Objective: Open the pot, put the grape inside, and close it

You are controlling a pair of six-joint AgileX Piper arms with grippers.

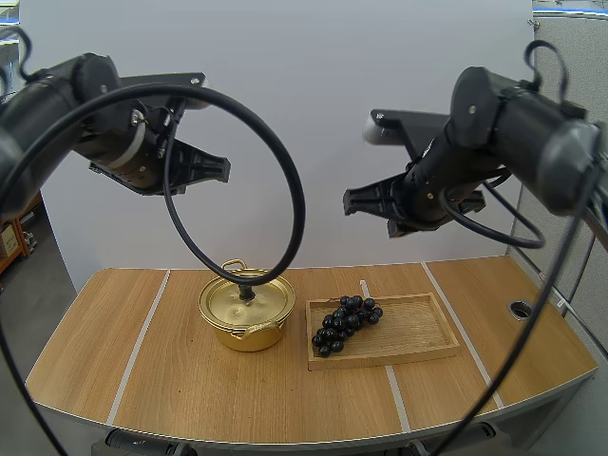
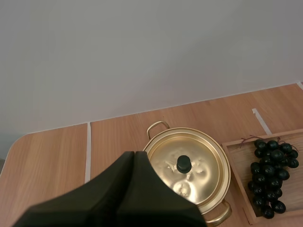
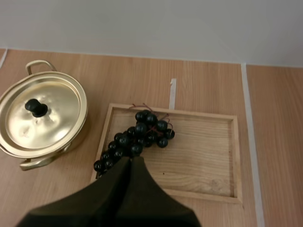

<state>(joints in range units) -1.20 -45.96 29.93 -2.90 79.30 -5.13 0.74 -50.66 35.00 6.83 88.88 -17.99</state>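
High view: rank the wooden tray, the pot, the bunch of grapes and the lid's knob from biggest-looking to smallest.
1. wooden tray, the widest
2. pot, somewhat smaller
3. bunch of grapes
4. lid's knob, by far the smallest

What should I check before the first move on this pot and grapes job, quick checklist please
1. Lid seated on the pot: ok.
2. Knob free, nothing over it: ok.
3. Left gripper open for the knob: not ok, fingers shut, high above the pot.
4. Right gripper open for the grapes: not ok, shut, high above them.
5. Grapes reachable, at the pot-side end of the tray: ok.
6. Lid lifts freely: cannot tell.
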